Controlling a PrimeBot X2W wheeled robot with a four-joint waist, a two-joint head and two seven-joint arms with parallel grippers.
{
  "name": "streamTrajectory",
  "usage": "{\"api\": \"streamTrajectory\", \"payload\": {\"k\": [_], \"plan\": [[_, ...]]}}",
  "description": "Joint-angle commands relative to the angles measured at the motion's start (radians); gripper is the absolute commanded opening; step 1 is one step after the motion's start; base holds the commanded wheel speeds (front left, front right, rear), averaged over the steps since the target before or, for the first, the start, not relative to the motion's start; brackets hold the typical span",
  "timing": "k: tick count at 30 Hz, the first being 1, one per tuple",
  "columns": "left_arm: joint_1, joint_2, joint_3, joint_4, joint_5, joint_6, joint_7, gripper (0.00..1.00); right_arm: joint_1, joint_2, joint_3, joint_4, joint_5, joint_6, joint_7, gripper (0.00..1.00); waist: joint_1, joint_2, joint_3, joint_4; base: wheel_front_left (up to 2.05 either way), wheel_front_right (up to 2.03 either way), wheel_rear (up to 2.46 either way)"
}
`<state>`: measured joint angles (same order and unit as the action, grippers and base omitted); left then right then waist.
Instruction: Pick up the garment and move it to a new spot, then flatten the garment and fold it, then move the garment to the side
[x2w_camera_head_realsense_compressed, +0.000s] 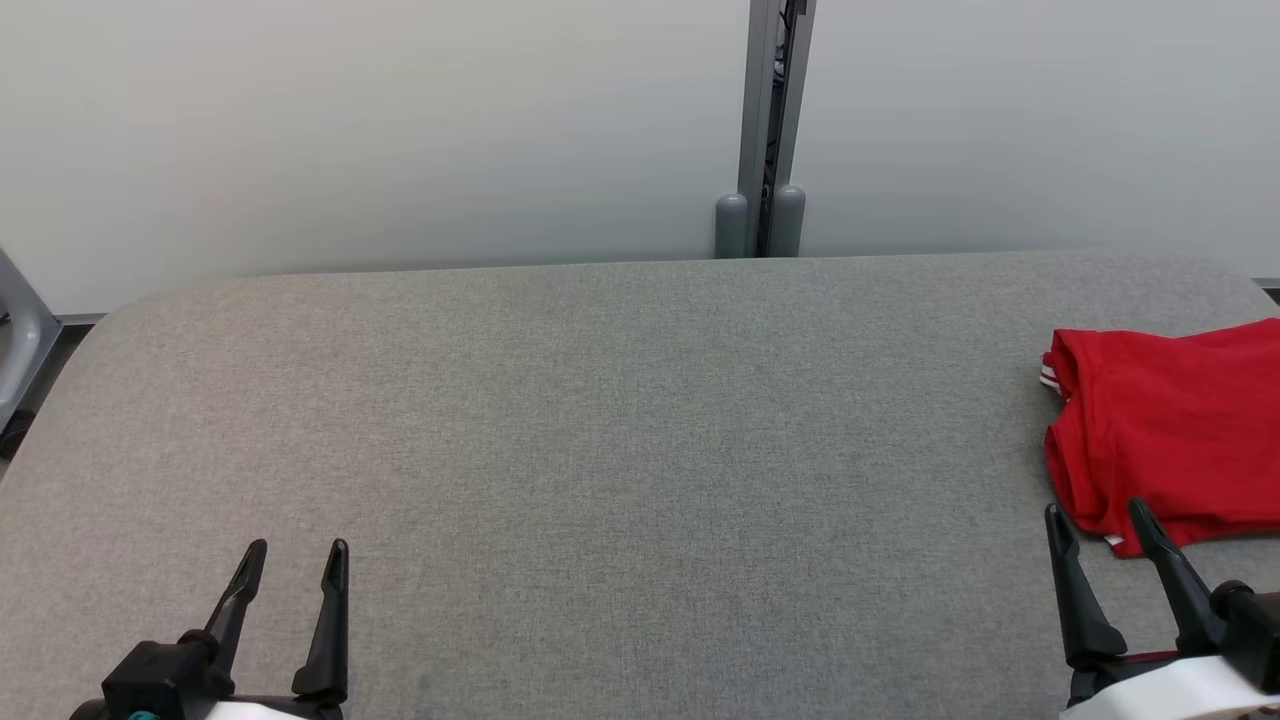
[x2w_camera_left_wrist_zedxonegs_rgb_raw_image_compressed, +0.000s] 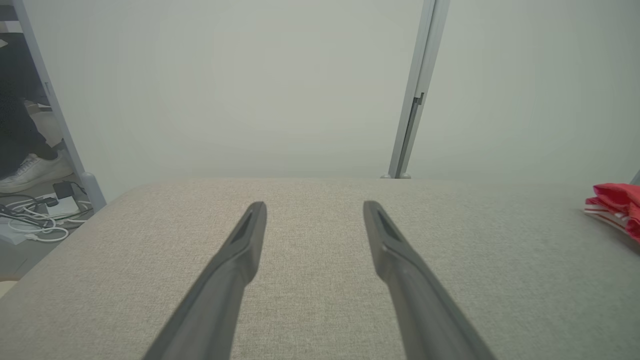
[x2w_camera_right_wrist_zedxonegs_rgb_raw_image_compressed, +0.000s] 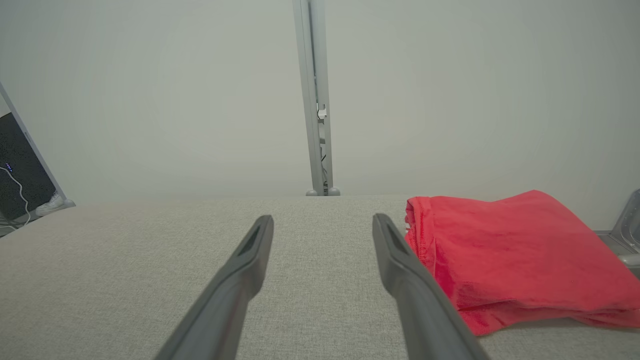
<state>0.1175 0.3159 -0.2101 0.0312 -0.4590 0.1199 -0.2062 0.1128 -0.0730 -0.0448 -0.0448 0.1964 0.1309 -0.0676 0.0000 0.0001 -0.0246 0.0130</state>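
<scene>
A red garment (x2w_camera_head_realsense_compressed: 1170, 430) with a white-striped edge lies folded in a pile at the right end of the grey fabric table (x2w_camera_head_realsense_compressed: 600, 450). My right gripper (x2w_camera_head_realsense_compressed: 1097, 522) stands open at the lower right, its fingertips at the garment's near edge with nothing between them. In the right wrist view the garment (x2w_camera_right_wrist_zedxonegs_rgb_raw_image_compressed: 510, 250) lies just right of my right gripper (x2w_camera_right_wrist_zedxonegs_rgb_raw_image_compressed: 322, 225). My left gripper (x2w_camera_head_realsense_compressed: 297, 556) stands open at the lower left, far from the cloth. From the left wrist my left gripper (x2w_camera_left_wrist_zedxonegs_rgb_raw_image_compressed: 314, 210) is over bare fabric, the garment (x2w_camera_left_wrist_zedxonegs_rgb_raw_image_compressed: 617, 205) at the far right.
A pale wall runs behind the table, with a grey post (x2w_camera_head_realsense_compressed: 768, 130) standing at its back edge. Past the table's left end are cables (x2w_camera_left_wrist_zedxonegs_rgb_raw_image_compressed: 35, 220) on the floor and a person's white shoe (x2w_camera_left_wrist_zedxonegs_rgb_raw_image_compressed: 32, 170). A metal frame (x2w_camera_head_realsense_compressed: 20, 330) stands at the left.
</scene>
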Motion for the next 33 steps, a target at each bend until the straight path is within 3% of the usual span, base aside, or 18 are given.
{"api": "streamTrajectory", "payload": {"k": [1,33], "plan": [[0.003,0.008,0.001,-0.004,-0.001,0.003,0.000,1.00,0.013,-0.001,-0.001,-0.002,-0.005,0.000,0.003,1.00,0.0000,-0.0001,0.000,0.001,0.00,0.00,0.00],[-0.015,0.008,-0.008,-0.004,-0.017,0.015,-0.014,1.00,0.018,0.014,-0.007,-0.021,-0.016,0.000,0.000,1.00,0.0000,-0.0001,0.009,0.018,0.00,0.00,0.00]]}}
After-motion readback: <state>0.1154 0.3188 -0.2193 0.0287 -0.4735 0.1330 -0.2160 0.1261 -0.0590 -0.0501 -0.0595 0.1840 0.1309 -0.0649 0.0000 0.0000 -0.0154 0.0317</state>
